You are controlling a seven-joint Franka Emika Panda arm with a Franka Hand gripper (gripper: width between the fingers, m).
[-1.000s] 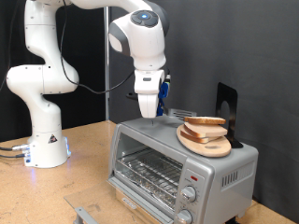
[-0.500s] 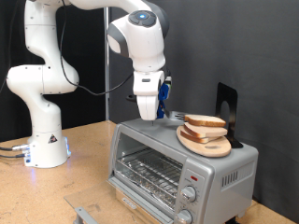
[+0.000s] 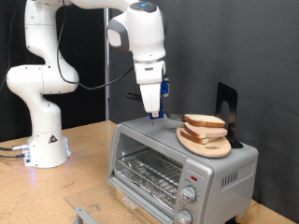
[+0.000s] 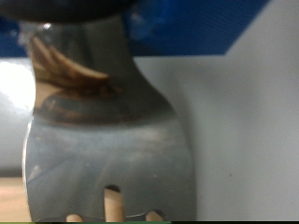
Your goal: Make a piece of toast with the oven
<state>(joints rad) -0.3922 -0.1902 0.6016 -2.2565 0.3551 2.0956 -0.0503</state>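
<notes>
My gripper (image 3: 154,113) hangs over the top of the silver oven (image 3: 224,168), at its end on the exterior view's left. It is shut on a metal fork (image 3: 176,116), which points toward the toast. The fork (image 4: 112,140) fills the wrist view, tines toward the frame edge. Three bread slices lie stacked on a round wooden plate (image 3: 198,146) on the oven's top: the upper piece of toast (image 3: 206,120) and two more slices (image 3: 209,133) under it. The wire rack (image 3: 149,172) shows through the oven's open front. Two knobs (image 3: 192,194) sit under a red mark (image 3: 193,175).
A black upright stand (image 3: 227,103) rises behind the plate. The robot's white base (image 3: 45,147) stands on the wooden table (image 3: 56,191) at the exterior view's left. The grey handle of the oven's open door is near the table's front edge.
The hand has shifted a little, tilting slightly, with the fork still in it. The toast and plate have not moved.
</notes>
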